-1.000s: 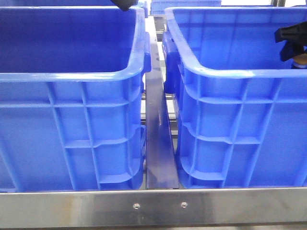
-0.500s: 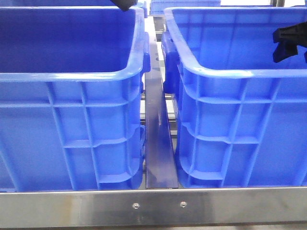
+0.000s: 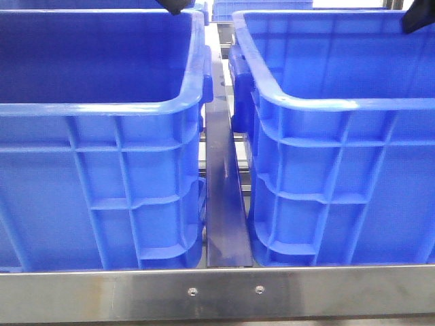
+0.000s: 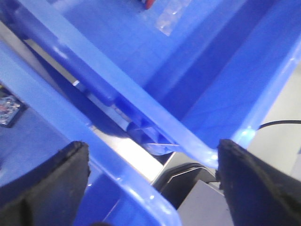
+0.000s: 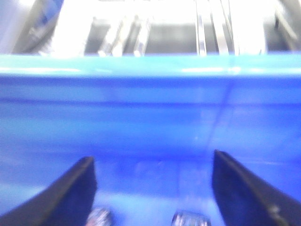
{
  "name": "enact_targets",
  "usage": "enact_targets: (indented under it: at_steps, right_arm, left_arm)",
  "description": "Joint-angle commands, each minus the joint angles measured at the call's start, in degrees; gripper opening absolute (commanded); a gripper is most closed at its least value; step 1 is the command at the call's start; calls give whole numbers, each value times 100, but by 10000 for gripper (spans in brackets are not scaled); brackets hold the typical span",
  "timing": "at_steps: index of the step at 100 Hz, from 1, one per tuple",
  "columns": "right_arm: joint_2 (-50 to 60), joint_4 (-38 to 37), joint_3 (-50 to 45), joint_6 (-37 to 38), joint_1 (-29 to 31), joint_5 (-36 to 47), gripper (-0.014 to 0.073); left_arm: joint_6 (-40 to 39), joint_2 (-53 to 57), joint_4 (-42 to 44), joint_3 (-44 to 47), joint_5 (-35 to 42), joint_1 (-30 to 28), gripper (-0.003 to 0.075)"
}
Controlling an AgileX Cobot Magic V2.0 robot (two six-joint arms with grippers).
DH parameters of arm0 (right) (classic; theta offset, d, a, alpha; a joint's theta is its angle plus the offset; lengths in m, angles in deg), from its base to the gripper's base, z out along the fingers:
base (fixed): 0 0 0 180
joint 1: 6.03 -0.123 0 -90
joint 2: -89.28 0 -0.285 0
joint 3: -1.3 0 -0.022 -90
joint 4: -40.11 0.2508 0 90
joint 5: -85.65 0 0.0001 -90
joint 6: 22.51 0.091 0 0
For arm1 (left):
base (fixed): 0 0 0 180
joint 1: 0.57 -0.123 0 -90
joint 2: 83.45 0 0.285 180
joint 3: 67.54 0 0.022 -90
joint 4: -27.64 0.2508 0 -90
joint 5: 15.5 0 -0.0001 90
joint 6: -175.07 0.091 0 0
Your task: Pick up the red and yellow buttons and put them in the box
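Fingers (image 5: 150, 197) spread above box (image 5: 150, 117).

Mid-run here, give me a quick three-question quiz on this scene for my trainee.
1. True or false: the right gripper is shut on a button.
2. What lies between the left crate and the right crate? A) a metal rail B) a cloth C) a third crate
3. Fill in: the left gripper has its fingers ___ (open or shut).
Key: 1 false; 2 A; 3 open.
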Motion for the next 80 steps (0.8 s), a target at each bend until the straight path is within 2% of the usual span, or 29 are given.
enact_targets:
  at_steps: [1, 15, 22, 34, 44, 59, 80]
  right_arm:
    - [634, 65, -94, -55, 23, 74, 321]
    - [1393, 65, -642, -55, 23, -170, 13]
    - [1773, 65, -897, -55, 23, -246, -112]
    - [2387, 84, -1255, -49, 23, -417, -103]
    - [2851, 90, -1497, -49, 23, -678, -103]
    - [3525, 90, -1795, -49, 23, -744, -103]
    - [4201, 84, -2063, -49, 23, -461, -103]
  left_arm:
    - [-148, 237, 13, -183, 349, 35, 489]
    - [-233, 272, 165, -183, 563, 35, 388]
    - [-425, 285, 387, -183, 613, 35, 301]
    - [-584, 285, 752, -171, 610, 35, 111]
    - [-584, 285, 891, -171, 637, 35, -18]
    - [-584, 285, 992, -171, 696, -140, -20]
    - [-618, 363, 994, -171, 644, -913, -20]
